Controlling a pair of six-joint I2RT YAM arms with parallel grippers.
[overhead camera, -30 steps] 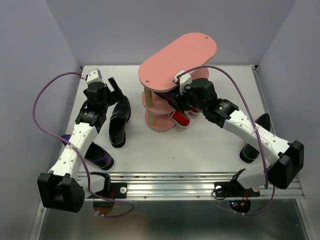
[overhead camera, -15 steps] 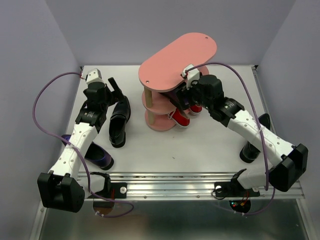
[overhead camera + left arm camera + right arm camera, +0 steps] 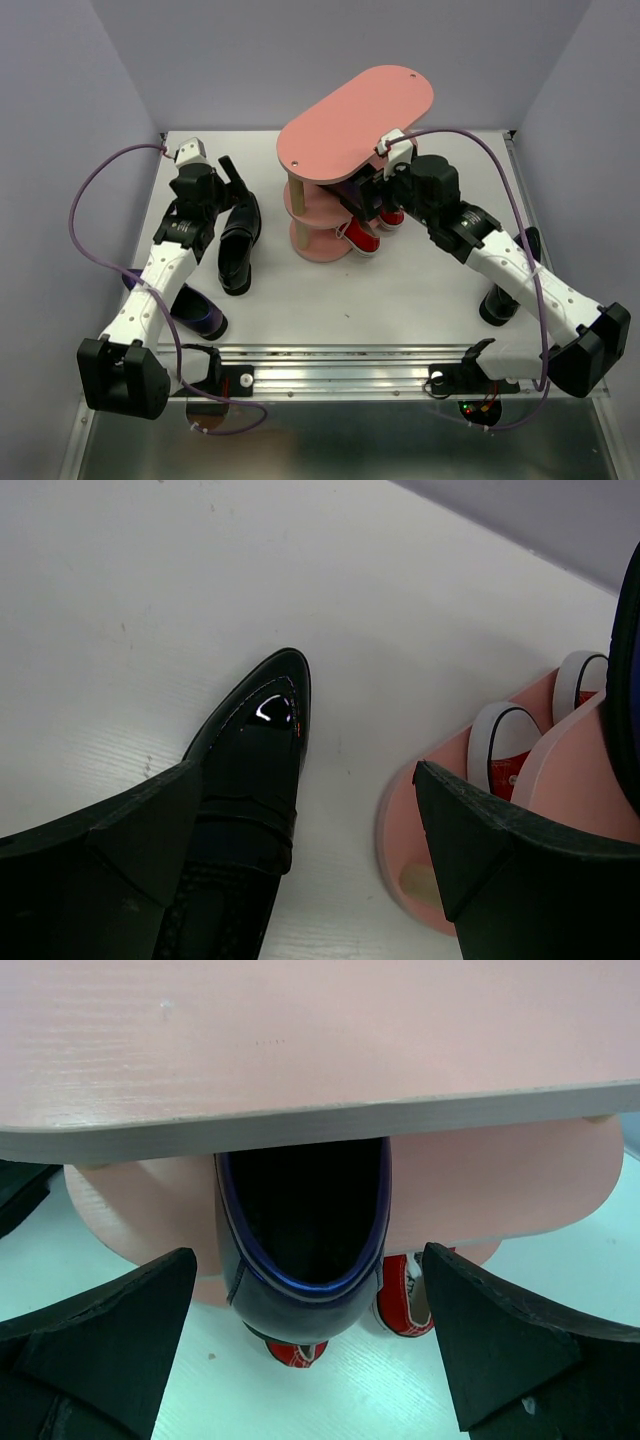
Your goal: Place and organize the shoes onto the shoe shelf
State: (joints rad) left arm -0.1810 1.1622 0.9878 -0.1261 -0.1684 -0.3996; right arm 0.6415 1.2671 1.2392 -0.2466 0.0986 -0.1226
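Note:
The pink shoe shelf (image 3: 355, 110) stands mid-table. Two red sneakers (image 3: 360, 238) (image 3: 405, 1300) sit on its bottom board. A glossy dark purple shoe (image 3: 300, 1290) rests on the middle board (image 3: 480, 1190), heel sticking out toward my right gripper (image 3: 308, 1255). That gripper (image 3: 372, 205) is open, one finger on each side of the heel and clear of it. My left gripper (image 3: 306, 770) is open above a black loafer (image 3: 250, 770) (image 3: 238, 245) lying left of the shelf. A second purple shoe (image 3: 195, 310) lies near the left arm.
A dark shoe (image 3: 497, 300) stands at the right, partly hidden behind my right arm. The shelf's bottom board (image 3: 420, 810) is well below and to the right of my left gripper's right finger. The table's metal front rail (image 3: 340, 365) runs between the arm bases.
My right gripper has opened, let go of the purple shoe on the middle board and drawn back to the right. The left arm has hardly moved.

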